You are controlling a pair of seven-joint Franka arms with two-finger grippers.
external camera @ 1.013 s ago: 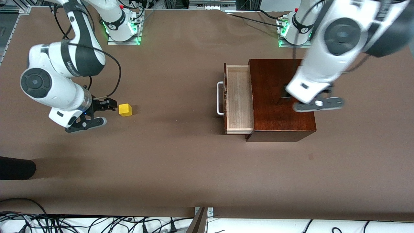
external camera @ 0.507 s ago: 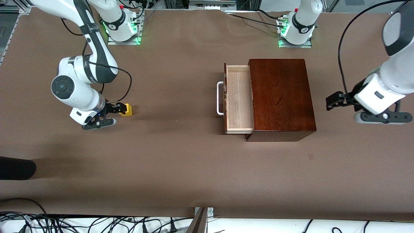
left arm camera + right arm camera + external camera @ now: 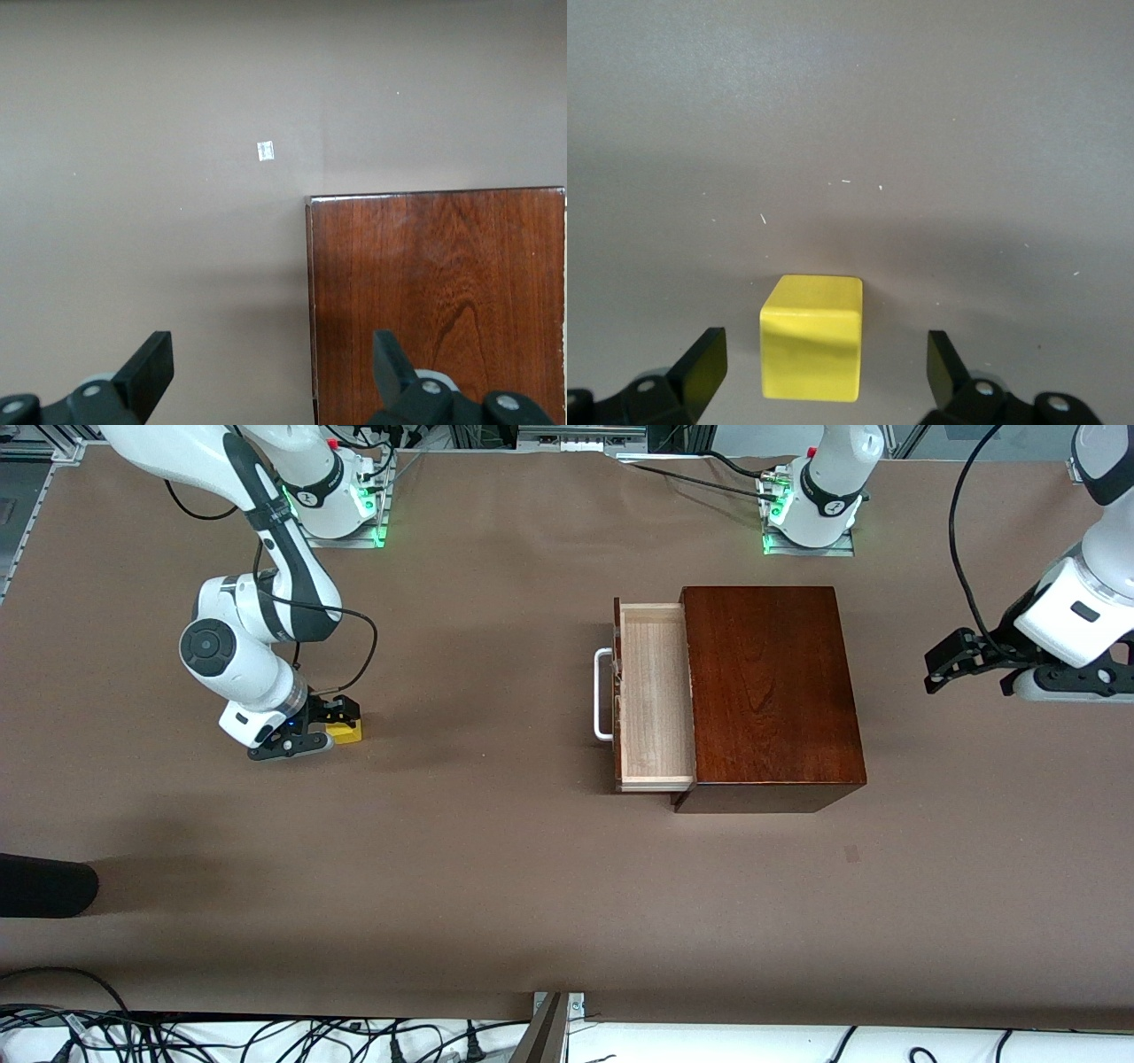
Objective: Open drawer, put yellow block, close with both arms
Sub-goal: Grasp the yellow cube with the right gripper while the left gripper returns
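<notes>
- Yellow block (image 3: 344,731) sits on the brown worktop (image 3: 496,886) toward the right arm's end, well apart from the drawer (image 3: 654,695).
- Right end effector (image 3: 335,717) is low at the block with its fingers (image 3: 700,365) spread wide, one on each side and neither touching it.
- Drawer stands pulled out of the dark wooden box (image 3: 769,691), its white handle (image 3: 601,695) facing the block.
- Left end effector (image 3: 955,660) hangs open over bare worktop beside the box, at the left arm's end, holding nothing.
</notes>
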